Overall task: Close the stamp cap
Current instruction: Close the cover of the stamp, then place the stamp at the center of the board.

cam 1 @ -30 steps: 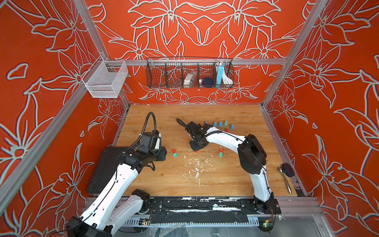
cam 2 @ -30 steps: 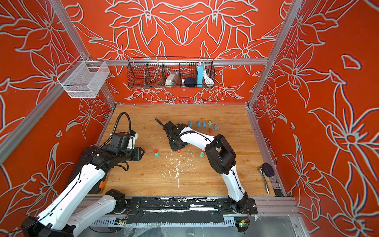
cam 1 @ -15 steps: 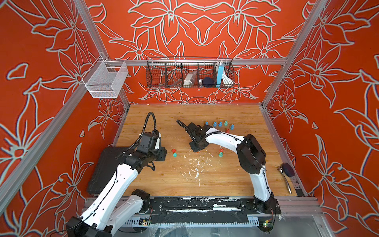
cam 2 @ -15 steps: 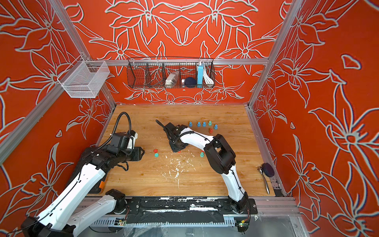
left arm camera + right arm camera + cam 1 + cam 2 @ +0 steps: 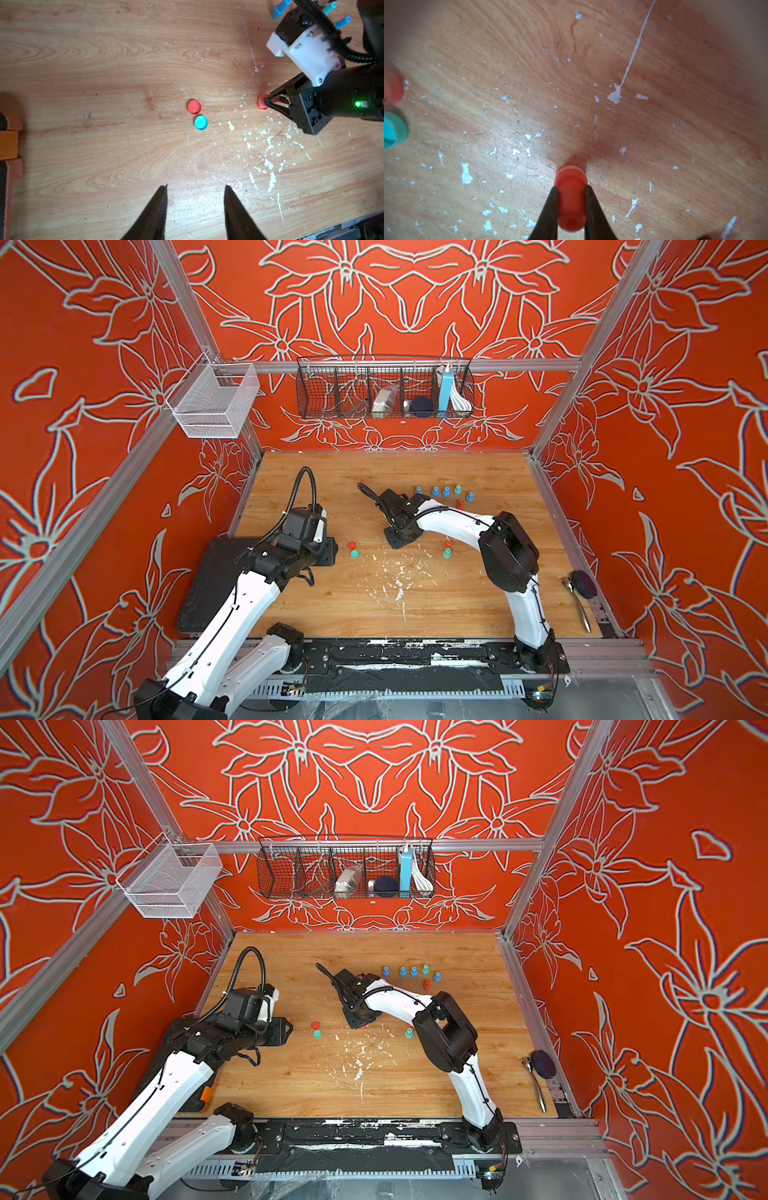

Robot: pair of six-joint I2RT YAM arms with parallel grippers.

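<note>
Worktop (image 5: pixel 374 605): walled on three sides; bare wood open at the front, between the arms.
Red stamp (image 5: pixel 571 207): mid-worktop, base down, clamped in right gripper (image 5: pixel 571 187).
Red cap (image 5: pixel 194 106), teal cap (image 5: pixel 201 123): loose, just beside each other, ahead of left gripper (image 5: pixel 196 186), which is parted and empty.

I can read no text, label, brand or number in any of my views. Whether the blue box (image 5: pixel 445 386) in the wire basket (image 5: pixel 320 394) carries some print, I cannot tell; it is too small.
</note>
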